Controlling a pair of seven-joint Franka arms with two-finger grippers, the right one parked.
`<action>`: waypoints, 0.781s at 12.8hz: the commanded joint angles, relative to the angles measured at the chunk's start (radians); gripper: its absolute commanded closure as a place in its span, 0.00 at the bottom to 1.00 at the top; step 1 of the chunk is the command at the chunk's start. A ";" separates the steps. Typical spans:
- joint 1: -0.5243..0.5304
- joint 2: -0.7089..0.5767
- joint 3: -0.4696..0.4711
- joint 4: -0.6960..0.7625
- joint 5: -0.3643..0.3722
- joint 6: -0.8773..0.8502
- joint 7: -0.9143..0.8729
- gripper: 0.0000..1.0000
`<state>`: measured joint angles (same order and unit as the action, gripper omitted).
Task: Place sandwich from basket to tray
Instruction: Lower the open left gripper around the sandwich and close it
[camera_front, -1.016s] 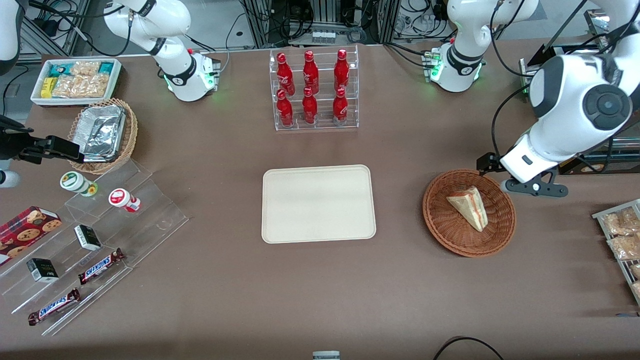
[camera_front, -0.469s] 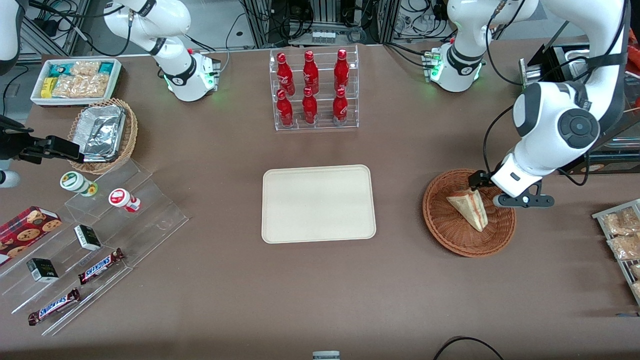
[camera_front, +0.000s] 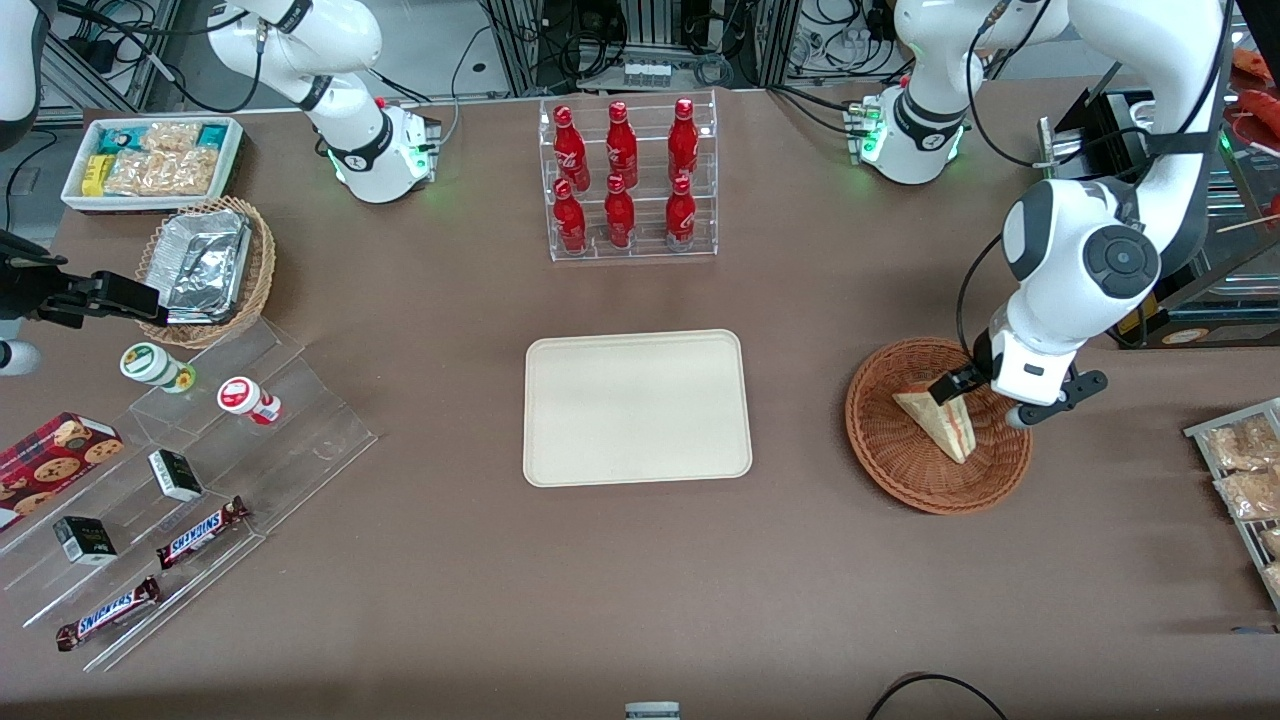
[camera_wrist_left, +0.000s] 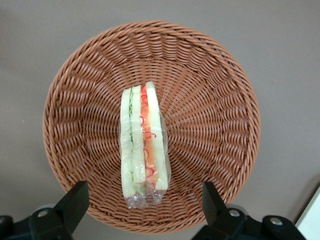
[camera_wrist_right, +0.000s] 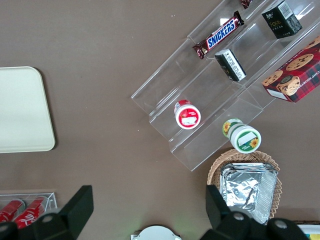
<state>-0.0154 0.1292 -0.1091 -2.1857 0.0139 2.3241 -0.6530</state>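
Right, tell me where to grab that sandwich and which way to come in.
Come straight down and pinch the two flat bread faces of the sandwich near its middle. It stands on edge in the basket, filling layers facing up, so both faces are exposed. The gripper, fingers open, hovers above and straddles it.

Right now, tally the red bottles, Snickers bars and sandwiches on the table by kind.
Red bottles: 6
Snickers bars: 2
Sandwich: 1, in the basket, with the gripper open just above it
Total: 9
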 joint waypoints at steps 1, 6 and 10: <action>-0.006 0.012 0.002 -0.006 0.012 0.021 -0.074 0.00; -0.006 0.056 0.002 -0.005 0.012 0.026 -0.077 0.00; -0.006 0.107 0.002 -0.005 0.012 0.056 -0.106 0.00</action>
<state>-0.0161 0.2127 -0.1090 -2.1868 0.0138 2.3432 -0.7214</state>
